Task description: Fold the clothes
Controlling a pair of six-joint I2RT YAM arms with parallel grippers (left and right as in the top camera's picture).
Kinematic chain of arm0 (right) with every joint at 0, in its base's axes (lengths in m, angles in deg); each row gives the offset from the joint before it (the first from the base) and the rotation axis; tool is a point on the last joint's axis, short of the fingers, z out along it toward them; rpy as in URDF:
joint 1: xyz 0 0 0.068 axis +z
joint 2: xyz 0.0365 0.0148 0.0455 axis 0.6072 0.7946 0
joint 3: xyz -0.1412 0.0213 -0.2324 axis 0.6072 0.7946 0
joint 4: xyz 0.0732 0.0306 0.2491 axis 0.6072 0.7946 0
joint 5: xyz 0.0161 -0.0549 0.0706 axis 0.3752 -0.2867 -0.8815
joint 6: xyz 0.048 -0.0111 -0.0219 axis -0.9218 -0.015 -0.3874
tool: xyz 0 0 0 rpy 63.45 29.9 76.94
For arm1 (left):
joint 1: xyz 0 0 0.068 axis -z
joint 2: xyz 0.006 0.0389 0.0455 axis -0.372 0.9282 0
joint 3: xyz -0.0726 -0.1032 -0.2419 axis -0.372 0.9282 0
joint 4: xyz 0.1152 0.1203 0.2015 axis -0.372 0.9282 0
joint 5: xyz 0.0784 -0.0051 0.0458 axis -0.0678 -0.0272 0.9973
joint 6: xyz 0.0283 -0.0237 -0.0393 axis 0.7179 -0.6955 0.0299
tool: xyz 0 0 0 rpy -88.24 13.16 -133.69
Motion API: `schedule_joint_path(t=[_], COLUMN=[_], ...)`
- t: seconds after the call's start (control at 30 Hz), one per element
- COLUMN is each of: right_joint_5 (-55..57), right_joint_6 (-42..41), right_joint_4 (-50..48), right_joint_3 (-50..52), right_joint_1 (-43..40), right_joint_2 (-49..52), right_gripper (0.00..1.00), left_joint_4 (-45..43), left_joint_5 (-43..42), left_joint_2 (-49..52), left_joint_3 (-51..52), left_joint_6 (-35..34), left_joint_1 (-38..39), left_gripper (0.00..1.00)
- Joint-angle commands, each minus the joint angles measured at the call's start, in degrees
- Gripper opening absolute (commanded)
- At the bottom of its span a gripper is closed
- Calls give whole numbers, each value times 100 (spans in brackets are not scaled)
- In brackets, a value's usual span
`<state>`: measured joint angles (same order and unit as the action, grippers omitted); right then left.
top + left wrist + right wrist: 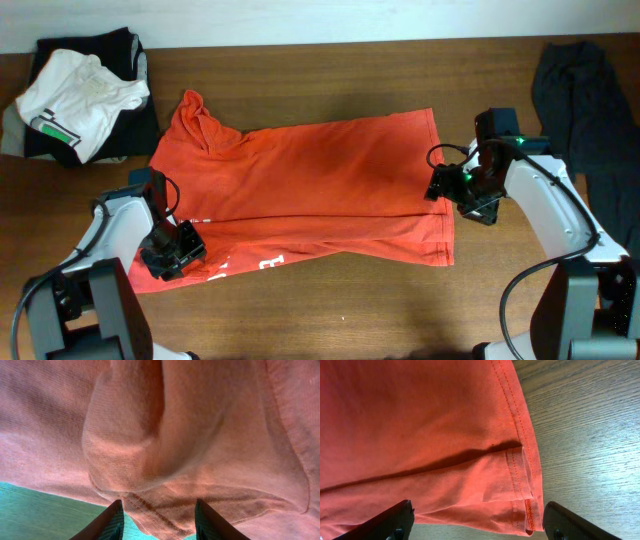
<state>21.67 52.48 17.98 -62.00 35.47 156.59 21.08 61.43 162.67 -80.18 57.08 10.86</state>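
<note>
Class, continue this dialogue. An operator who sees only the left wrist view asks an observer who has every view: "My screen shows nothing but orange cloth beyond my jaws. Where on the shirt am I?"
Observer: The left gripper is at the lower-left corner of the red-orange T-shirt, as the overhead view shows it.
Operator: Where is my other gripper?
Observer: The right gripper is at the opposite end, at the hem, with its jaws open.
Operator: Is anything else nearby?
Observer: A white T-shirt lies on a dark pile at the far left, and a dark garment lies at the far right.
</note>
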Motion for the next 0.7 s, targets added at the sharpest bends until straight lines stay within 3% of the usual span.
schedule_joint_path(t=[0.0, 0.2, 0.6, 0.63, 0.67], right_joint_5=[33, 33, 31, 28, 28], right_joint_6=[61, 61, 59, 59, 59], right_joint_4=[-24, -24, -72, -76, -94], right_joint_3=[0, 0, 11, 11, 11], right_joint_1=[-31, -31, -31, -31, -31], right_joint_2=[15, 15, 219, 254, 293], right_gripper=[87, 87, 87, 87, 87], left_joint_4=[-15, -81, -35, 55, 157], left_joint_5=[22, 22, -240, -358, -485], left_joint_2=[214, 223, 221, 221, 221], left_joint_3=[55, 55, 33, 33, 33], left_joint_6=[0, 2, -79, -79, -79], left_joint_1=[13, 11, 11, 26, 52], left_gripper=[44, 1, 1, 3, 20])
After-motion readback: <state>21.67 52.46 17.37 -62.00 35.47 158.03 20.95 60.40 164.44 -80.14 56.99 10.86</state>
